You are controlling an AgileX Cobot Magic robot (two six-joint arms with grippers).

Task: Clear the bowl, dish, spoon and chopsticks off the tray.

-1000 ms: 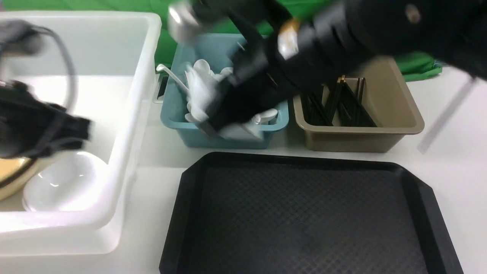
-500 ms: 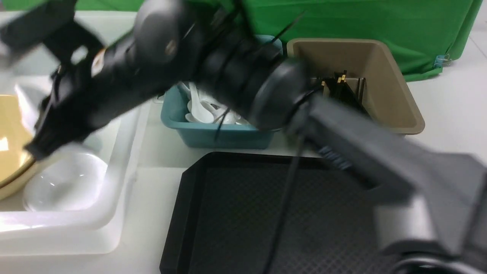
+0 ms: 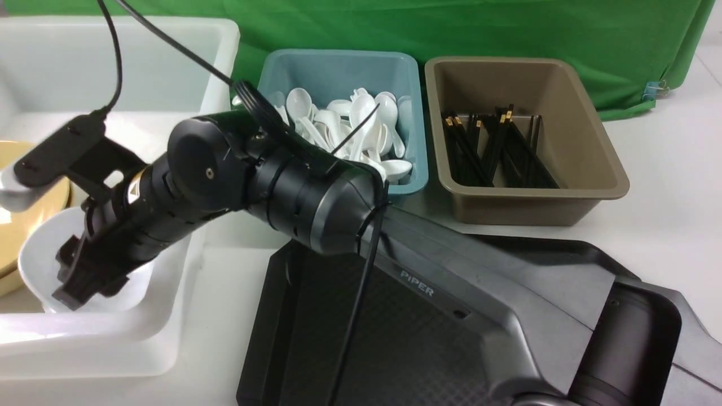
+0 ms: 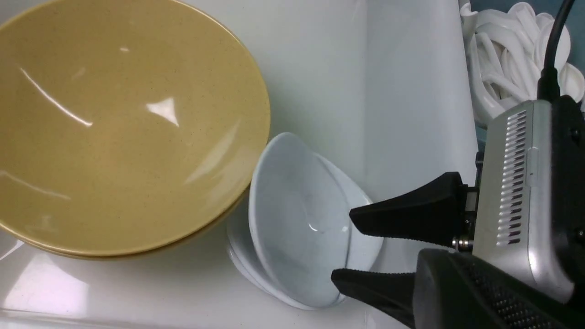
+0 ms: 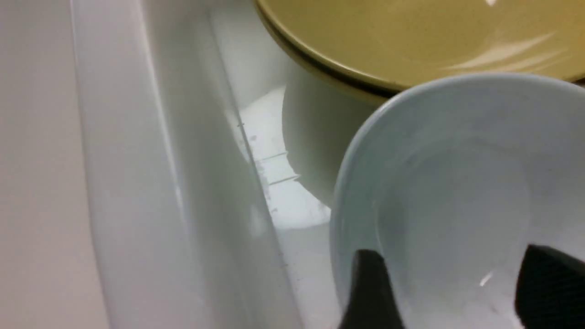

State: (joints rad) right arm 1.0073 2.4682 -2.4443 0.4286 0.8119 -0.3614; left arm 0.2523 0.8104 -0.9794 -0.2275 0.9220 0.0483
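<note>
One white dish lies tilted on a second white dish, right at the fingertips of the right gripper, whose jaws stand wide apart at the upper dish's rim; whether they touch it I cannot tell. Just beside the gripper sits the mustard-yellow bowl, its doubled rim suggesting two nested together. All of these are inside one white tub. Well away from the gripper, behind the right arm, one teal bin holds a heap of white soup spoons, too many to count. Further still, one brown bin holds black chopsticks, several pairs in a tangle. The one black tray lies under the arm. The left gripper is out of sight, closed.
</note>
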